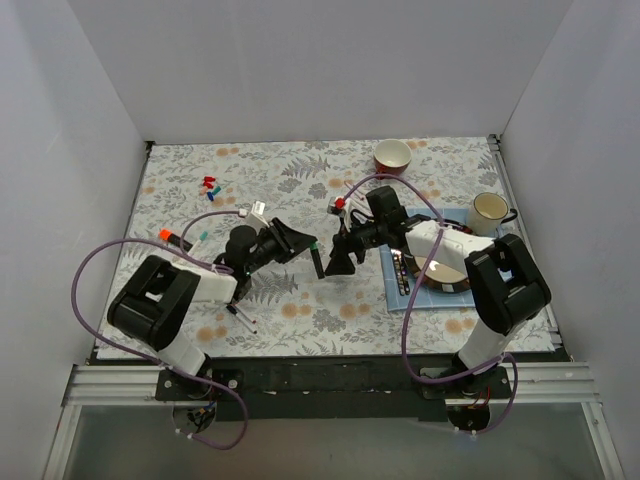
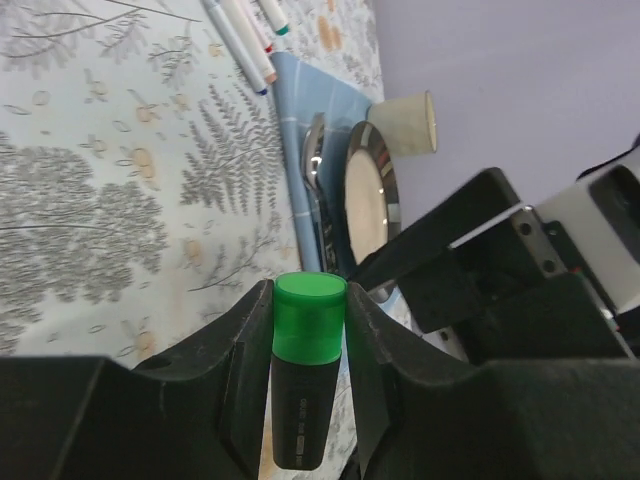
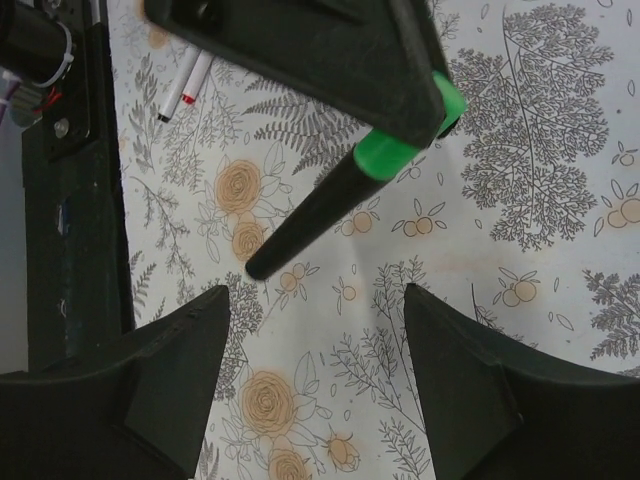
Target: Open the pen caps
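My left gripper (image 2: 308, 300) is shut on the green cap (image 2: 310, 318) of a black pen (image 2: 298, 415), one finger pressing each side of the cap. The cap sits on the pen. From the right wrist, that green cap (image 3: 390, 150) is clamped in the left gripper's finger (image 3: 330, 50), and the black pen barrel (image 3: 305, 222) slants down free above the cloth. My right gripper (image 3: 317, 292) is open wide just below the barrel's end, touching nothing. From above, the two grippers (image 1: 310, 248) (image 1: 340, 258) face each other mid-table. Loose red and blue caps (image 1: 210, 186) lie far left. Thin white pens (image 1: 243, 317) lie by the left arm.
A plate (image 1: 440, 278) on a blue mat (image 1: 398, 292) lies under the right arm, with grey cutlery (image 2: 315, 170) beside it. A maroon cup (image 1: 392, 156) and a white mug (image 1: 488, 209) stand at the back right. White walls enclose the table on three sides.
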{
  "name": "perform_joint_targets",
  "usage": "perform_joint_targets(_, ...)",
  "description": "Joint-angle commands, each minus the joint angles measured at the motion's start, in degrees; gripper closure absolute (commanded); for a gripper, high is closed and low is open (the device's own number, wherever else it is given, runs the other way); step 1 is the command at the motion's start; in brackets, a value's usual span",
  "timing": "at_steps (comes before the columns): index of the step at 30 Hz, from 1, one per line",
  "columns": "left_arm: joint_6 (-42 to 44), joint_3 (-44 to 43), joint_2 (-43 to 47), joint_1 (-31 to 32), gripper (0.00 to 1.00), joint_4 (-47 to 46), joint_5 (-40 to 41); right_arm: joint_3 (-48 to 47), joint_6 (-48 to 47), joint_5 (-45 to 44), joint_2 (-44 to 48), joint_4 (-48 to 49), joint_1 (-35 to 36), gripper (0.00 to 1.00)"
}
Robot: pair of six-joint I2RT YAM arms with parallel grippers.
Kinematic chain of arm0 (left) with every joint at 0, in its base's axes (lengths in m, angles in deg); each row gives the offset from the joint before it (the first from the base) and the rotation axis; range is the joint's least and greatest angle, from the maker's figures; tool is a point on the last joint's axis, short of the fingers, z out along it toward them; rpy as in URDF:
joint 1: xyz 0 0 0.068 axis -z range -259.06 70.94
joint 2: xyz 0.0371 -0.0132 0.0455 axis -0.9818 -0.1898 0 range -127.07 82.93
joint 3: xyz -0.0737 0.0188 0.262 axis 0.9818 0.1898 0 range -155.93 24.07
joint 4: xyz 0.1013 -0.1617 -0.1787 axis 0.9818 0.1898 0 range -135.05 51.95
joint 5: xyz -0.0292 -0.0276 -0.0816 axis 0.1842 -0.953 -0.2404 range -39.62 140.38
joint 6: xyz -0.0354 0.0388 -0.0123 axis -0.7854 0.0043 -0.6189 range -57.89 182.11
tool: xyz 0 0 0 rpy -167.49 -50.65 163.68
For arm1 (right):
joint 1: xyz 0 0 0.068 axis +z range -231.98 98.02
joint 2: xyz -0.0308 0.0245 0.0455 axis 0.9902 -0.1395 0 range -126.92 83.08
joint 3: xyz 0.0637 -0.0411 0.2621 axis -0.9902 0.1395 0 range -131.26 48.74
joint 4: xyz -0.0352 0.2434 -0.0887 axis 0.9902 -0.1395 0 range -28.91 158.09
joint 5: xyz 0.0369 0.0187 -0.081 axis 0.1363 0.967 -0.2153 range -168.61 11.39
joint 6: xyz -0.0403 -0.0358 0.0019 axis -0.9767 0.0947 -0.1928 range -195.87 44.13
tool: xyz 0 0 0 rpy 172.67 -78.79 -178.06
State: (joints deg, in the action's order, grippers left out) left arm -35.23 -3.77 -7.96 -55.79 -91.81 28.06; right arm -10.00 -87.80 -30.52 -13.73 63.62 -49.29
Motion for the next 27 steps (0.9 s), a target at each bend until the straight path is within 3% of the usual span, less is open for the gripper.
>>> perform_joint_targets(1, -7.5, 1.38, -1.21, 7.04, 1.0, -11.24, 13.52, 0.56, 6.03, -4.92, -1.0, 7.37, 0.53, 0.22)
perform_joint_targets(5, -8.74, 2.26, -1.48, 11.27, 1.0, -11.68, 24.23, 0.9, 10.42, -8.45, -1.27, 9.04, 0.54, 0.22)
perform_joint_targets(9, -9.1, 2.08, -1.22, 14.87, 1.0, -11.34, 29.95, 1.52, 12.79, -9.07, -1.88, 10.97, 0.62, 0.23)
perform_joint_targets(13, -8.75, 1.47, -0.08, 17.33, 1.0, -9.94, 35.24, -0.22, 12.72, -11.18, -3.81, 8.61, 0.71, 0.37)
perform_joint_targets(20, -9.19, 0.76, 3.17, 19.71, 1.0, -3.78, 45.09, -1.9, 12.1, -11.62, -4.17, 5.88, 1.41, 0.45)
perform_joint_targets(21, -9.01, 0.68, 3.44, 19.71, 1.0, -3.34, 45.53, -2.17, 12.1, -11.45, -4.26, 5.53, 1.5, 0.49)
perform_joint_targets(25, -8.31, 0.76, 4.14, 19.71, 1.0, -3.85, 44.4, -3.4, 10.52, -9.26, -4.61, 4.56, 1.41, 0.98)
perform_joint_targets(26, -7.78, 0.85, 3.97, 19.71, 1.0, -4.82, 43.69, -3.66, 10.43, -8.9, -4.52, 4.56, 1.41, 0.99)
perform_joint_targets(27, -7.34, 1.03, 3.79, 19.71, 0.93, -5.61, 42.99, -3.84, 10.25, -8.55, -4.35, 4.56, 1.5, 0.99)
